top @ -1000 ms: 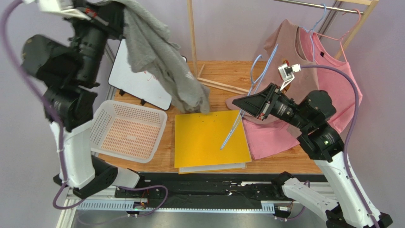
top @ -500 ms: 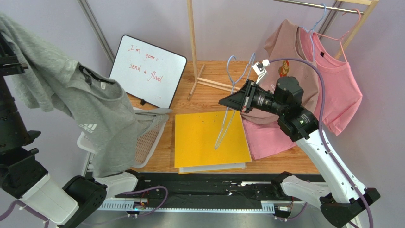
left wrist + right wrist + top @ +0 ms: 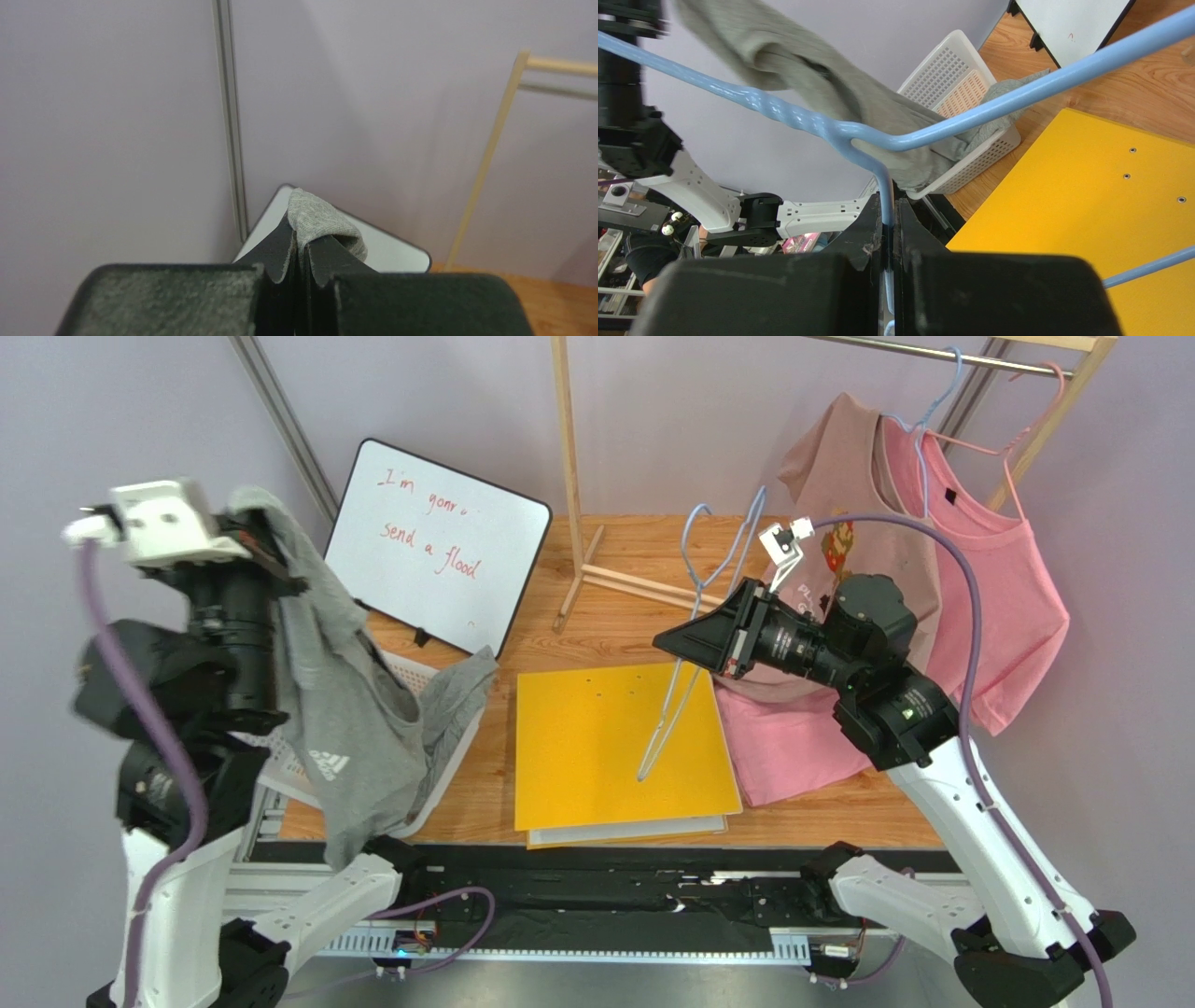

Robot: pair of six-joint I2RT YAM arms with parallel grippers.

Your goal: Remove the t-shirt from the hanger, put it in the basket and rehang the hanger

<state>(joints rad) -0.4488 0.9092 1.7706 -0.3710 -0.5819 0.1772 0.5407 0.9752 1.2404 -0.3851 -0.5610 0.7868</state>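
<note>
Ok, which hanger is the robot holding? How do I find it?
Find the yellow board in the middle of the wooden table. Just above it the right gripper pinches a thin light-blue hanger. The hangers on the rail behind carry shirts; this one is bare.

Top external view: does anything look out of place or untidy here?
The grey t-shirt, pinched in the left gripper, hangs with its lower part draped across the white basket and over its rim, not lying neatly inside. The blue hanger, clamped in the right gripper, is bare and tilted above the yellow board.
</note>
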